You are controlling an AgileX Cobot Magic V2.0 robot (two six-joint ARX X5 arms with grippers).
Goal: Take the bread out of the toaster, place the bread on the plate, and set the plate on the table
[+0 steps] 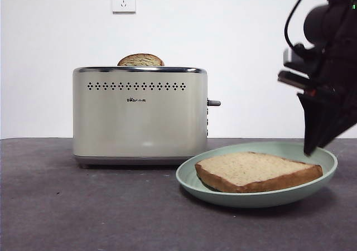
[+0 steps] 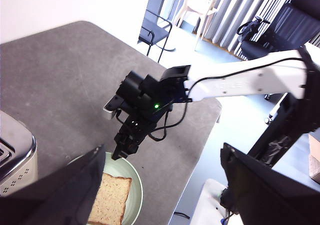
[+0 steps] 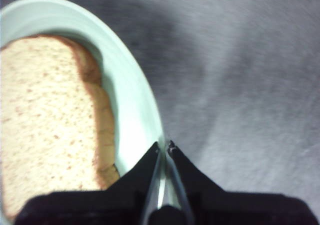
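Note:
The bread [image 1: 256, 172] lies flat on the mint plate [image 1: 245, 198], which is held tilted over the dark table [image 1: 83, 206] right of the toaster [image 1: 139, 114]. My right gripper [image 1: 309, 148] comes down from the right and is shut on the plate's rim; the right wrist view shows its tips [image 3: 164, 147] pinching the rim [image 3: 135, 115] beside the bread [image 3: 45, 120]. My left gripper [image 2: 165, 190] is open and empty, high above the table, looking down on the right gripper [image 2: 120, 152], plate [image 2: 135, 185], bread [image 2: 111, 197] and toaster [image 2: 15, 160].
A second, similar slice [image 1: 140, 60] sticks up from the toaster's slot. The toaster's lever [image 1: 214, 102] points towards the plate. The table's edge [image 2: 200, 150] runs close behind the right arm, with chairs [image 2: 160, 27] on the floor beyond.

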